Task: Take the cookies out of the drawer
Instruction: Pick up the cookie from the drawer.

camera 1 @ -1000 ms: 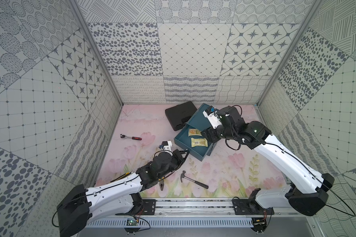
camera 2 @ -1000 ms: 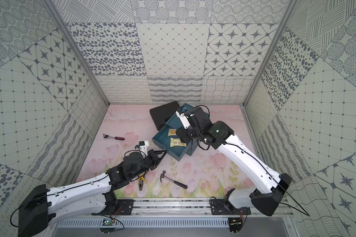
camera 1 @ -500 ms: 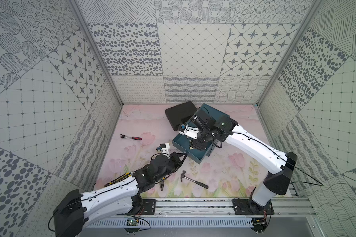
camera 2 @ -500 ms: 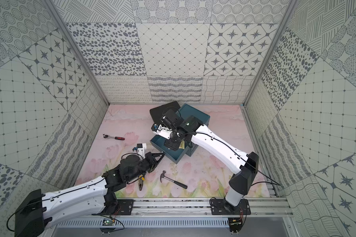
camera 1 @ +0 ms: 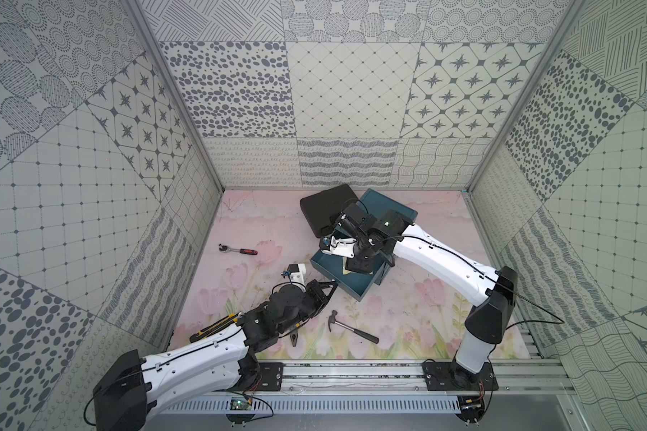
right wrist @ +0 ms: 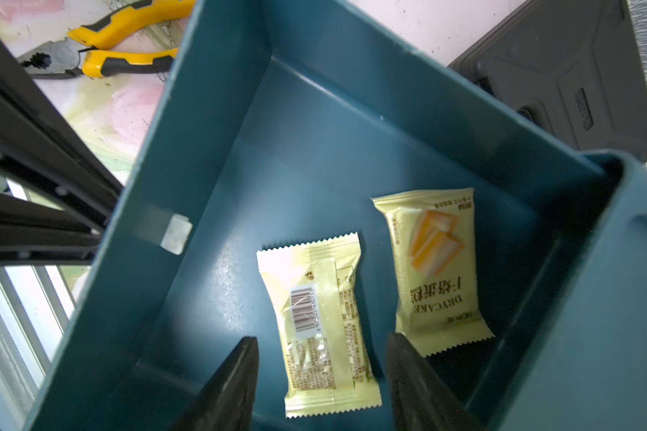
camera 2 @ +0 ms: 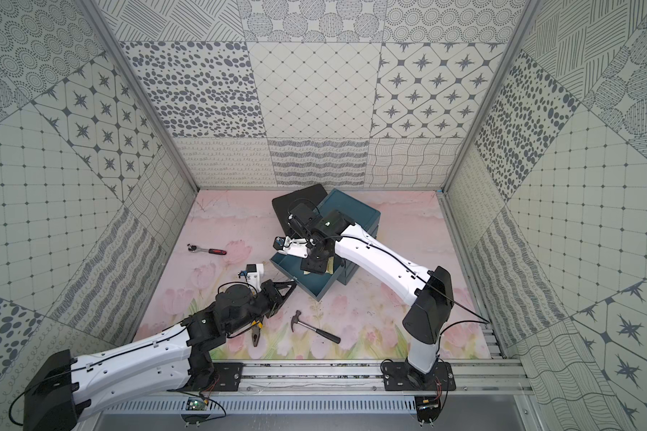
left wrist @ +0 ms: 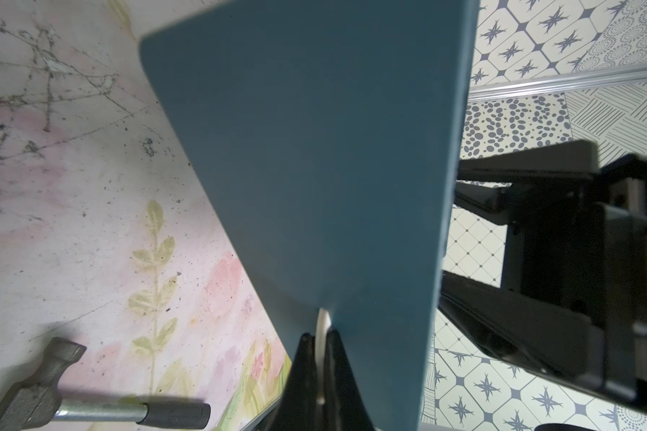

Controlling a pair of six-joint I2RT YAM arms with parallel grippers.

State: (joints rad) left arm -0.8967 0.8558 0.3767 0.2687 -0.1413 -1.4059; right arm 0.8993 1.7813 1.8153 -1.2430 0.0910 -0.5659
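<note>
- The teal-blue plastic drawer (right wrist: 314, 149) stands pulled out of its teal-blue cabinet (camera 1: 393, 211), which sits on the pink flower-printed bench (camera 1: 262, 220) toward the back wall.
- The cookies (right wrist: 325, 291) are two pale-yellow wrapped packets, both inside the drawer, lying flat on its floor side by side with a narrow gap between them.
- The barcode-side-up packet (right wrist: 314, 324) is the one nearer the drawer's front wall.
- The packet printed with orange cake pieces (right wrist: 437, 268) lies close to the cabinet's mouth.
- The right claw (right wrist: 321, 339) is released and reaches down into the drawer. Its two black fingers (right wrist: 236, 380) stand on either side of the barcode-side-up packet's end. Whether they touch the wrapper cannot be told.
- The left claw (left wrist: 317, 337) is clenched on a thin white strip (left wrist: 322, 322) that comes off the drawer's front panel (left wrist: 314, 168), low at the outer face.
- A small white square tab (right wrist: 176, 234) sits on the inner face of that front wall.
- A flat black plastic case (camera 1: 325, 205) lies just beside the cabinet, on the side toward the left arm.
- A steel hammer with a black grip (camera 1: 352, 330) lies on the bench in front of the drawer, apart from it.
- Yellow-handled pliers (right wrist: 116, 56) lie near the hammer, partly under the left arm in both top views.
- A ratchet wrench with a red handle (camera 1: 238, 250) lies well apart from the drawer, nearer the left wall.
</note>
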